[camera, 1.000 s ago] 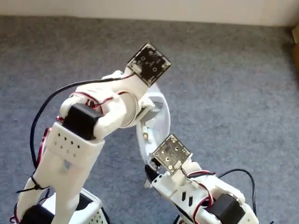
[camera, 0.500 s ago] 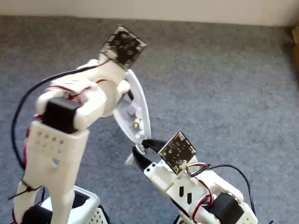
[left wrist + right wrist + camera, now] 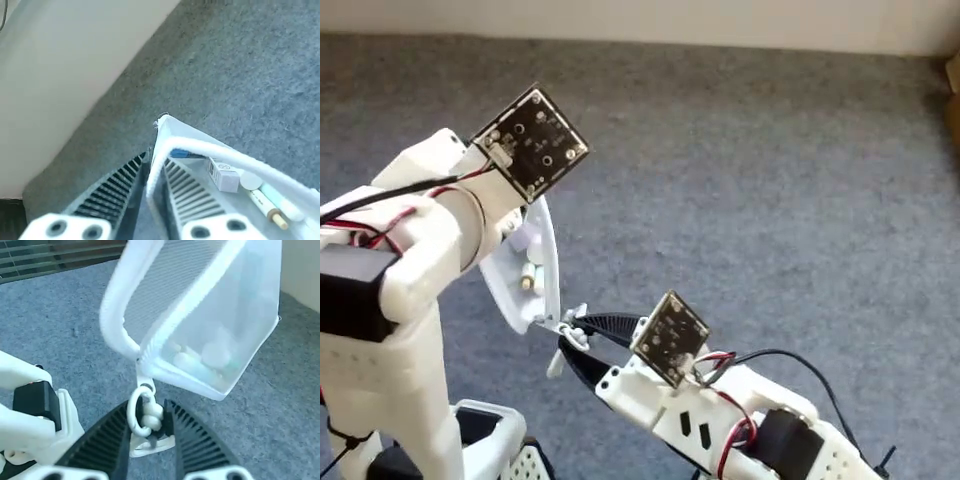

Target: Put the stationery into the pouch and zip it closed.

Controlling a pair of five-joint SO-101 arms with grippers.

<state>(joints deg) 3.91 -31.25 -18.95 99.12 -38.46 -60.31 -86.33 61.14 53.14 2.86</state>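
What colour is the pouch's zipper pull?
The zipper pull is white; right wrist view shows it best.

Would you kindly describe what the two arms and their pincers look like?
Both the left arm and right arm are white plastic shells with black motor blocks and a square dark circuit board at the wrist. Thin red and black wires run along the joints. The left pincer and right pincer have black ridged fingers on white bases.

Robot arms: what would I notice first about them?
A white see-through pouch hangs in the air over the grey carpet. The left gripper pinches its edge, and the right gripper pinches the zipper pull. Pens and a small white block lie inside.
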